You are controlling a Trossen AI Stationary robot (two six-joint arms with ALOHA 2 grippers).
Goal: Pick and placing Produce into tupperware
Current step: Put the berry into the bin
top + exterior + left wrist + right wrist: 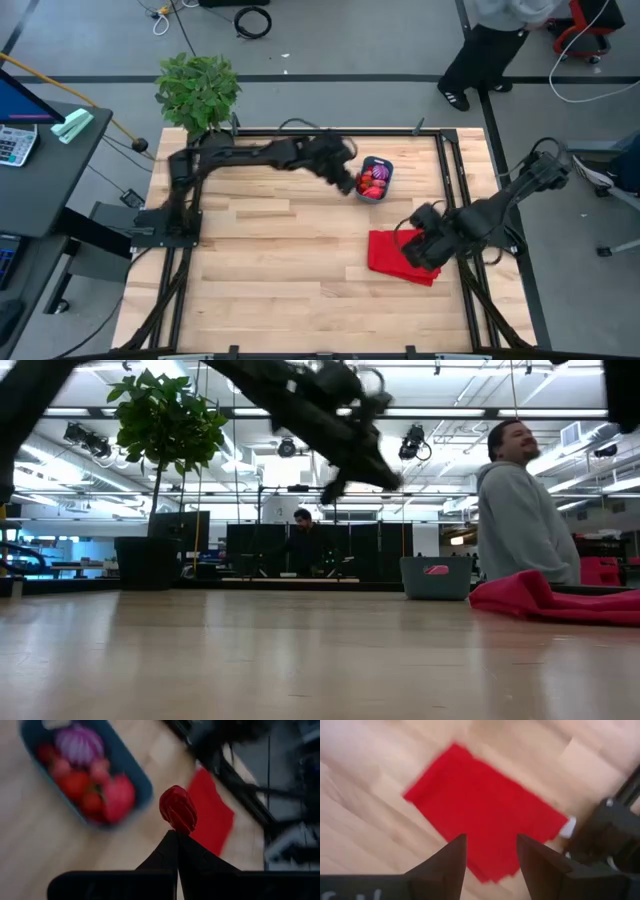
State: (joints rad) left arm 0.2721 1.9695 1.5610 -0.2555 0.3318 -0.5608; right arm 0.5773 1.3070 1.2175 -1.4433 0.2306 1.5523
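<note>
No brand, label or readable writing showed on anything at the table. The left gripper [177, 831] hung above the wood just left of the tupperware [376, 180], its fingers pressed together on a small ribbed red piece of produce [178, 809] that stood up from their tips. In the high view that piece was lost against the dark wrist, and the low view showed only the blurred arm high above the table. The blue tupperware sat toward the far right of the table [280, 260], and inside it lay a spiky purple piece [79, 745] among several red and pink ones [95, 790], too blurred to tell apart or count; the tub's far corner was cut off in the left wrist view. In the low view the tub stood as a grey-blue box with a pink spot on its wall, too small to make out. The right gripper [491, 851] hovered over the red cloth [485, 815] at the near right of the table, its fingers spread with nothing between them. The cloth lay flat, partly covered by that arm in the high view. Beyond the table stood a potted plant [198, 90], and a person in a grey top [520, 520] was partly hidden behind the cloth's bunched edge.
</note>
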